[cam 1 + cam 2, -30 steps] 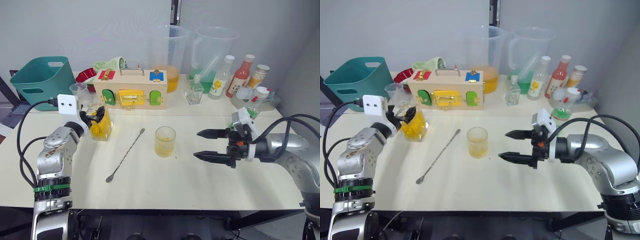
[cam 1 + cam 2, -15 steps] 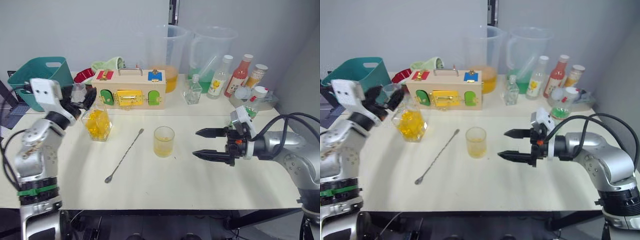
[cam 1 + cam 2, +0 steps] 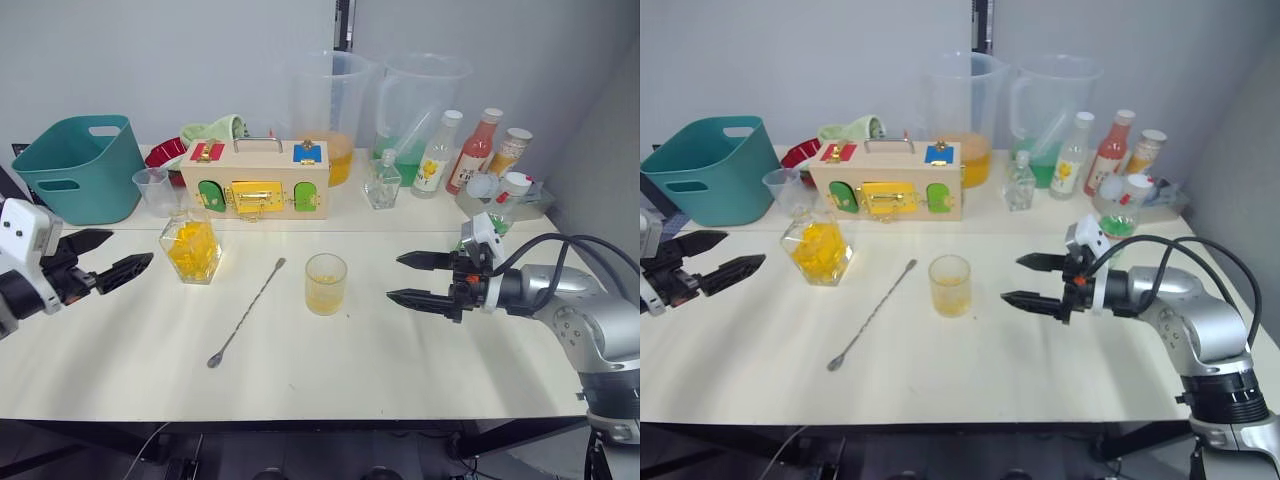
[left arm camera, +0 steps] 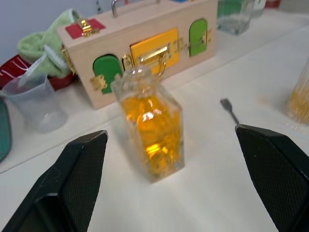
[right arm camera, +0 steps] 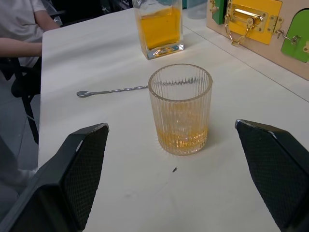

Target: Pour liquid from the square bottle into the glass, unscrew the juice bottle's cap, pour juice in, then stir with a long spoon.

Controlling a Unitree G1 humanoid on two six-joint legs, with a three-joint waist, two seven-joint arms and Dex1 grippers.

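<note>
The square bottle (image 3: 192,250) stands upright on the table (image 3: 330,350), left of centre, just in front of the wooden latch box (image 3: 257,179); yellow liquid fills most of it. The glass (image 3: 325,284) sits mid-table with a shallow yellow layer at the bottom, so I judge the first pour done and the juice step next. The long spoon (image 3: 247,312) lies flat between bottle and glass, bowl end toward the near edge. My left gripper (image 3: 105,258) hovers over the table's left part, fingers spread wide, holding nothing, well apart from the bottle. My right gripper (image 3: 415,279) hovers right of the glass, fingers also spread and empty, pointing at it. The juice bottle (image 3: 436,154) with its white cap (image 3: 455,117) stands in the far right row beside the red bottle (image 3: 479,151). For a clean step I would swing the right arm back and to the far right, take the juice bottle low on its body, and bring it forward so the left can work the cap. Its label is too small to read from the head views, and neighbouring bottles crowd it, so finger clearance is uncertain.
</note>
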